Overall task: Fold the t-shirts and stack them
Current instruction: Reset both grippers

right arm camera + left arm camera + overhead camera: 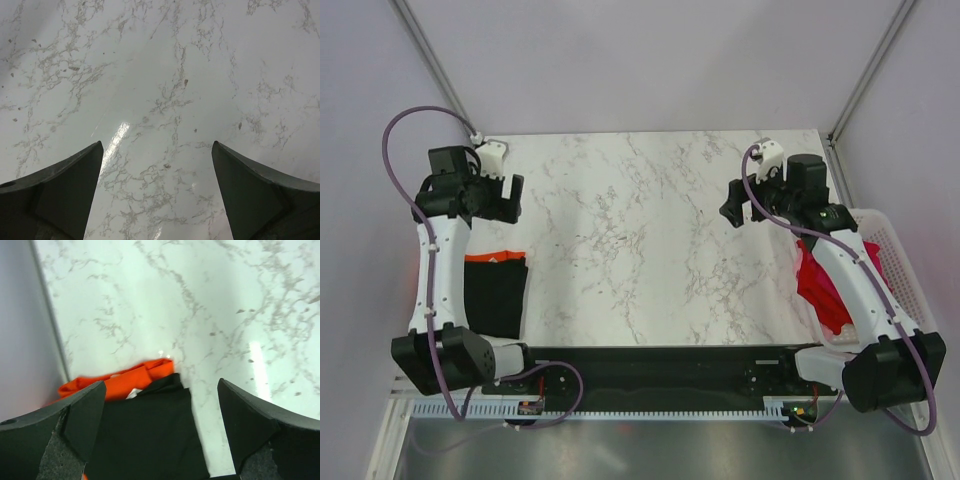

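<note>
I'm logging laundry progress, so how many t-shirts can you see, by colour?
Black shirt: 1
Orange shirt: 1
Red shirt: 1
Total: 3

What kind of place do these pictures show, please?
Probably a robot test booth, not a home: plain pale walls close around one marble-patterned table, and a left arm and a right arm are bolted at its near edge, with cables exposed.
</note>
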